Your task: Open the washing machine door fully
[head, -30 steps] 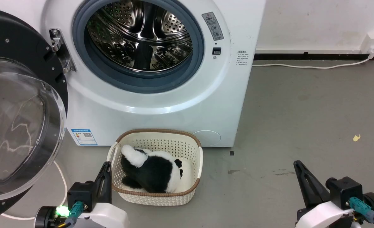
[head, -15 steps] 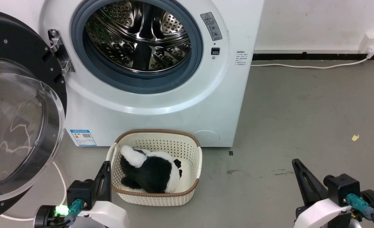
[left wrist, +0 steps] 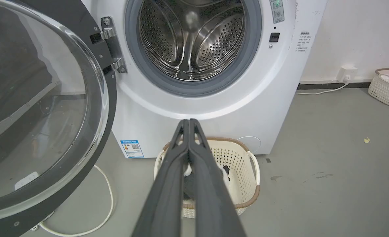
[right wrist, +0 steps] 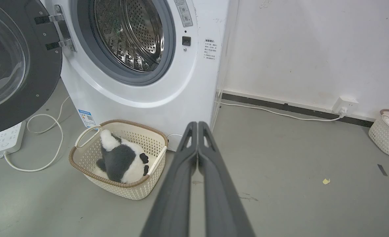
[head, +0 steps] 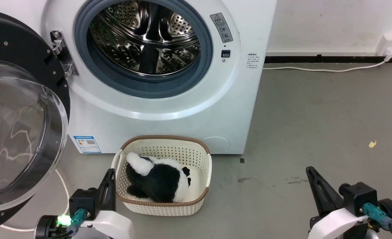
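Your washing machine door (head: pixel 17 132) stands swung wide to the left of the washing machine (head: pixel 169 113), hanging on its metal hinge (head: pixel 62 53) and leaving the steel drum (head: pixel 146 36) exposed. On the floor (head: pixel 315 116) just in front of the machine sits a cream basket (head: pixel 164 138) holding a black-and-white plush toy (head: pixel 159 181). You'll find the left pincer (left wrist: pixel 188 122) pressed together, empty, just beside the basket. The right pincer (right wrist: pixel 197 124) is likewise together, well off to the right.
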You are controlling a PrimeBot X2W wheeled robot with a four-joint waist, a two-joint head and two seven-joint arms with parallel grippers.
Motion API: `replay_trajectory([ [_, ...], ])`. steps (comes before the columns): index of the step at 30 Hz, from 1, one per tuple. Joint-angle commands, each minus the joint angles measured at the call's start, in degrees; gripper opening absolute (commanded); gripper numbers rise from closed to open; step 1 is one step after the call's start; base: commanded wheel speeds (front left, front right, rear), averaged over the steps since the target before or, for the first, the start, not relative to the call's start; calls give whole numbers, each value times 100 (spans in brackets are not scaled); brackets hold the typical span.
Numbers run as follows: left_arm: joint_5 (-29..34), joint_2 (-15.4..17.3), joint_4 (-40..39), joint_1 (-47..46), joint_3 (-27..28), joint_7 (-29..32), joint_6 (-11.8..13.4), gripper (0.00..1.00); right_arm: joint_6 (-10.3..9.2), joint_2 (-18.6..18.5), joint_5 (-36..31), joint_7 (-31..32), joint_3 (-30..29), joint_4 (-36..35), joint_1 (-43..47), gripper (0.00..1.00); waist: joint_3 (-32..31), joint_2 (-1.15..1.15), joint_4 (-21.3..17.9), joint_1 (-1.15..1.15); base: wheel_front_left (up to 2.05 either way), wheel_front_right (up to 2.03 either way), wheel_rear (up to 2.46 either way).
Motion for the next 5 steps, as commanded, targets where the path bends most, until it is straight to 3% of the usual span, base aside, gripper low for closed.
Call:
replay_trajectory([
  [1, 50, 2, -24, -87, -2, 2, -24, 0, 5, 25, -43, 4, -3, 9, -70, 0, 0, 0, 0, 0, 0, 0, 0],
  [5, 50, 2, -24, -87, -2, 2, -24, 0, 5, 25, -43, 4, -3, 9, -70, 0, 0, 0, 0, 0, 0, 0, 0],
])
